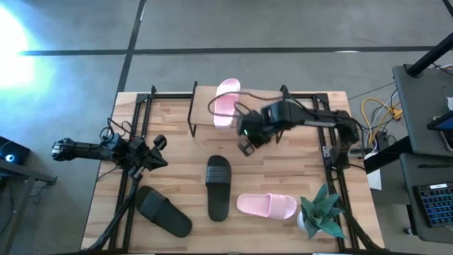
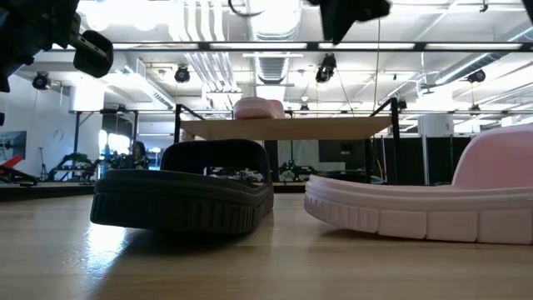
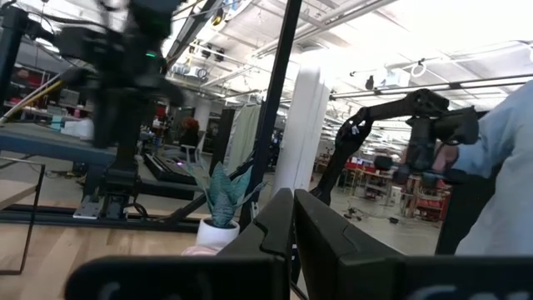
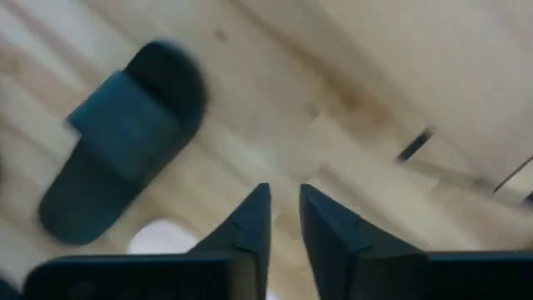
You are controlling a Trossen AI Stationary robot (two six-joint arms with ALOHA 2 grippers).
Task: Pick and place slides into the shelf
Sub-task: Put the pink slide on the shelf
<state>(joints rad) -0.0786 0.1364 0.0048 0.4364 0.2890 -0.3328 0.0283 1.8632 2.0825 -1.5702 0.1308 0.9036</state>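
The shelf stands at the table's far middle, and one pink slide lies on the left part of its plank top. A second pink slide and a black slide lie near the front middle. Another black slide lies front left. My right gripper hovers over the table just in front of the shelf, pointing down, its fingers narrowly apart and empty. My left gripper waits at the left, shut and empty.
A potted plant stands at the front right corner. Black frame rails run along the table's left and right sides. Bare wood lies between the shelf and the slides in front. Cables and a desk are off the right edge.
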